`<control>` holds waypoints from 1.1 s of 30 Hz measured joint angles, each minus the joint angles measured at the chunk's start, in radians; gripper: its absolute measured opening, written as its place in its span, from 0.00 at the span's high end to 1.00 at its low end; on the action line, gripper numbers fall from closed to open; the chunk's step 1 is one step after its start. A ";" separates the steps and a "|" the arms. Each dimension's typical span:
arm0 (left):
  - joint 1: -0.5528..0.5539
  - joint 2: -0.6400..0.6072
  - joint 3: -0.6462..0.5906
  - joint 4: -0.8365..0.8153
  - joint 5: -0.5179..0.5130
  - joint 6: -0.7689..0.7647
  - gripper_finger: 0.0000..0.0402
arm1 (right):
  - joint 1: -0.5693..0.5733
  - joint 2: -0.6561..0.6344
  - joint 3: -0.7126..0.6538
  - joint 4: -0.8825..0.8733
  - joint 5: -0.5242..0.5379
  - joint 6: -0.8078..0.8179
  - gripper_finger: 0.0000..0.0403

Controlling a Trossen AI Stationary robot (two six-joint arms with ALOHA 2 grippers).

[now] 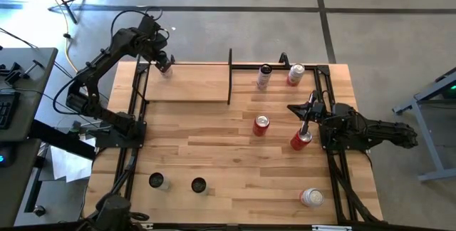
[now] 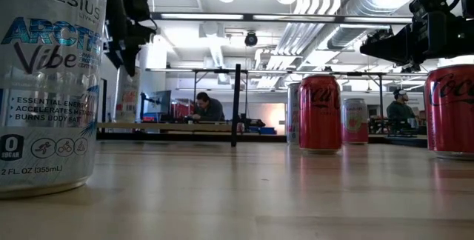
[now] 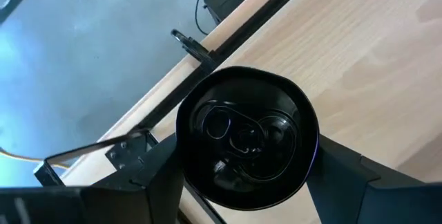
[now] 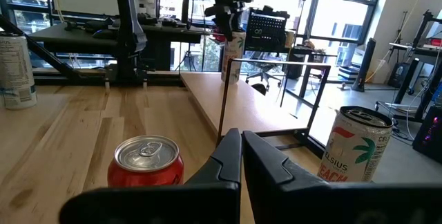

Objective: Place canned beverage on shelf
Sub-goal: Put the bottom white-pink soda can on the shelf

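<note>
Left gripper: you have it over the far left corner of the shelf, fingers opening on either side of a can.
Can: it sits between your jaws, black top with pull tab facing the left wrist camera. In the right wrist view it is upright over the shelf's far end; whether its base touches the board you cannot tell from here.
Shelf: the light board lies directly under your left jaws, black upright frames at both ends.
How it handles: judge it a thin-walled metal cylinder, stiff if full, dented easily by a hard squeeze, smooth and likely slippery on the sides. Hold it mid-body across the diameter and keep it upright.
Risk: release it tilted or too close to the board's edge and it could tip or roll off.
Red can: standing on the table, between the shelf and your right jaws.
Far cans: two stand beyond the shelf's right frame, well apart from both grippers.
Right gripper: waiting at the table's right side, fingers pressed together on nothing, with a second red can just beside them.
</note>
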 joint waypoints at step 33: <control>-0.024 -0.002 0.076 0.009 -0.053 -0.129 0.25 | 0.000 0.000 0.000 0.000 0.000 0.000 1.00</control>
